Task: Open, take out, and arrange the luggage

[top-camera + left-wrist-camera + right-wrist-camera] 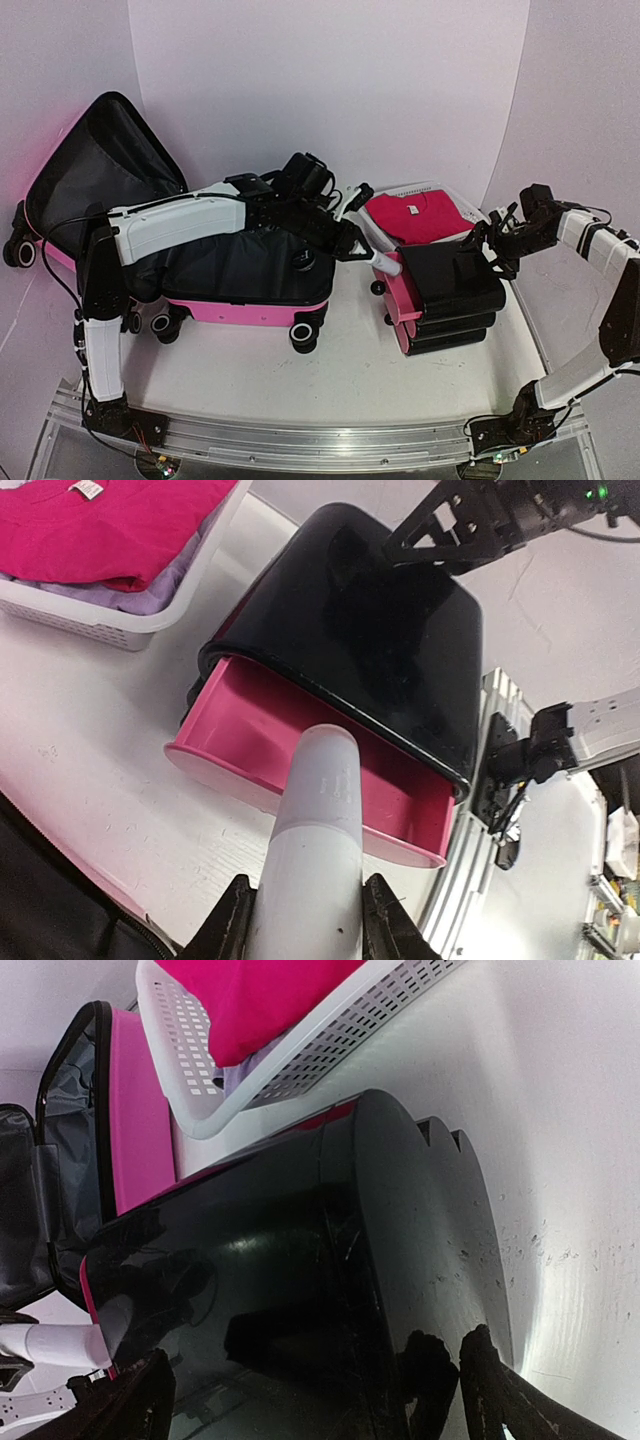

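Top external view puts the luggage (250, 310) on the left half of the table (350, 380), lying open with its lid propped against the far-left wall and its black lining bare. Reaching right across it, the left gripper (360, 245) is clamped on a white tube (385, 255), its tip held over the pink end of a stack of black cases (455, 290). A white basket (468, 208) with a pink shirt (415, 215) sits just beyond the stack. The right gripper (495, 240) hangs over the stack's far-right edge, its 2 fingers spread apart; whether they touch the top case I cannot tell. The step looks like putting the tube into the stack's pink end. To do it well, the left arm should lower the tube into the pink end, and let go only once it rests flat, since a round tube may roll. Left wrist view shows what the overhead hides: the pink end is a shallow open tray under the black shell. Right wrist view alone shows the glossy top's scuffs and the spread fingers (490, 1380).
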### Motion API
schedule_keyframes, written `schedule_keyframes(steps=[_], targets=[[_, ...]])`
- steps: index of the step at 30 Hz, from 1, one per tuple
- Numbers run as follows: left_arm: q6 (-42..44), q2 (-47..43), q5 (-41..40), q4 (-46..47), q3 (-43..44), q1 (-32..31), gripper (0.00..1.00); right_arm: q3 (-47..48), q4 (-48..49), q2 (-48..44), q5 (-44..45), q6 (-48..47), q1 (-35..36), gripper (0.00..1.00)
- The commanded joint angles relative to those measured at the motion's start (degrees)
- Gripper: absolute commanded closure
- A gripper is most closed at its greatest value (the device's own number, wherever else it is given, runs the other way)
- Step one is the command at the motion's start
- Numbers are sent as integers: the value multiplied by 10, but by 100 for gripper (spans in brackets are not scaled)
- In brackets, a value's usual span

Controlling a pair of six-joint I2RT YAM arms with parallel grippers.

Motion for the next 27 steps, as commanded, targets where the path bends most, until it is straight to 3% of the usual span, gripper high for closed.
schedule_keyframes(steps=[1, 15, 27], targets=[[47, 5, -55, -32, 56, -24, 90, 2, 11, -24, -18, -4, 6, 2], [80, 81, -130, -132, 186, -67, 88, 2, 14, -23, -21, -2, 6, 2], [19, 143, -158, -130, 253, -86, 86, 1, 17, -21, -24, -1, 6, 2]])
